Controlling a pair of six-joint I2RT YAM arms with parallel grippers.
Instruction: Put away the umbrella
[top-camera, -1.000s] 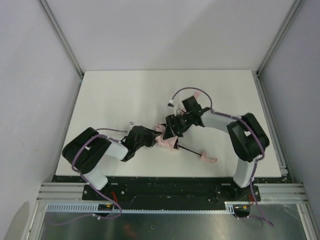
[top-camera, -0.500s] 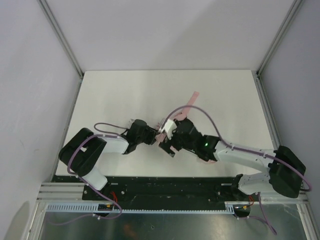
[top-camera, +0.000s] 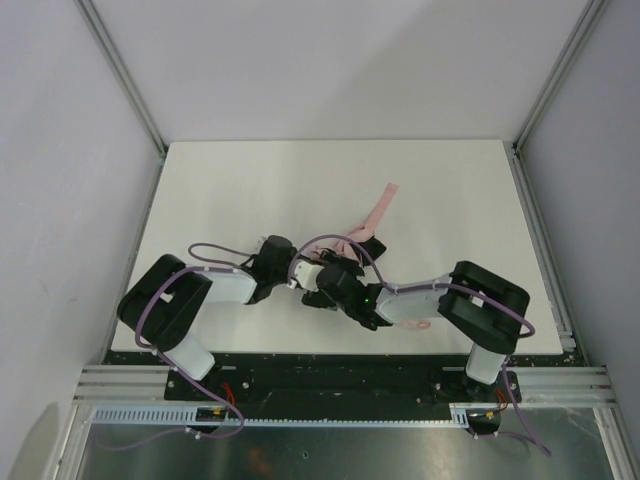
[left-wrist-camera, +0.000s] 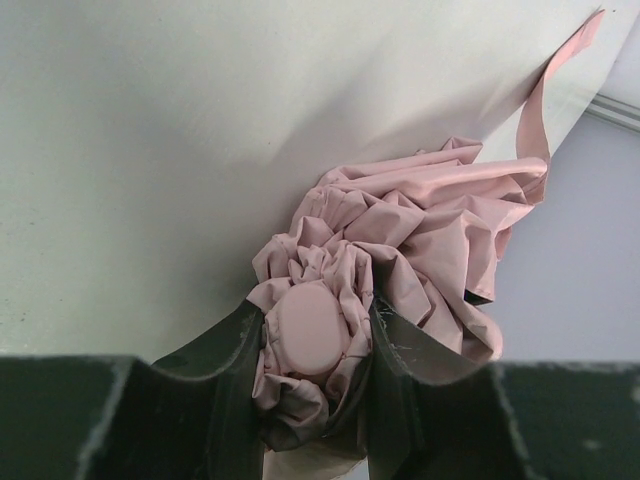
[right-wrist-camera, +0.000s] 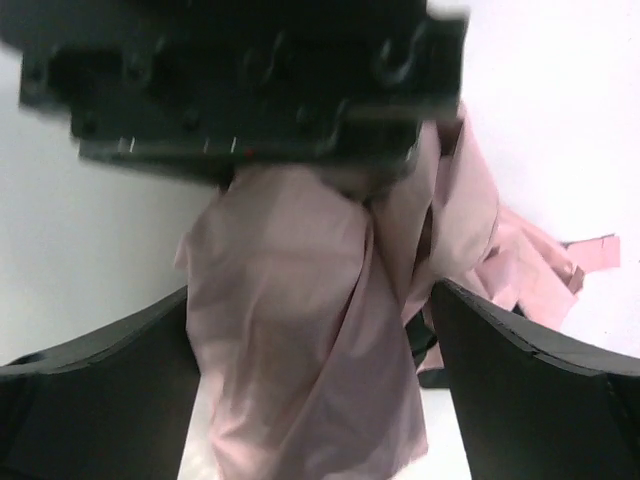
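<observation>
The pale pink umbrella (left-wrist-camera: 430, 220) lies folded on the white table (top-camera: 220, 190), mostly hidden under both arms in the top view. Its strap (top-camera: 380, 205) trails toward the back, and a pink piece by the right forearm (top-camera: 418, 323) looks like the handle. My left gripper (left-wrist-camera: 315, 310) is shut on the bunched fabric around the oval pink end cap (left-wrist-camera: 312, 335); from above this gripper (top-camera: 288, 268) is at table centre. My right gripper (right-wrist-camera: 310, 290) is open, its fingers (right-wrist-camera: 100, 380) either side of the pink fabric (right-wrist-camera: 310, 340), right against the left gripper's body (right-wrist-camera: 250, 80). In the top view the right gripper (top-camera: 320, 290) is next to the left one.
Grey enclosure walls and aluminium posts (top-camera: 125, 75) ring the white table. The right arm's elbow (top-camera: 490, 300) is folded near the front right. Purple cables (top-camera: 215, 252) loop over both wrists.
The right arm has folded its elbow back in and its gripper has turned, staying beside the left gripper. The left gripper keeps its hold, hardly moving in the last half second.
</observation>
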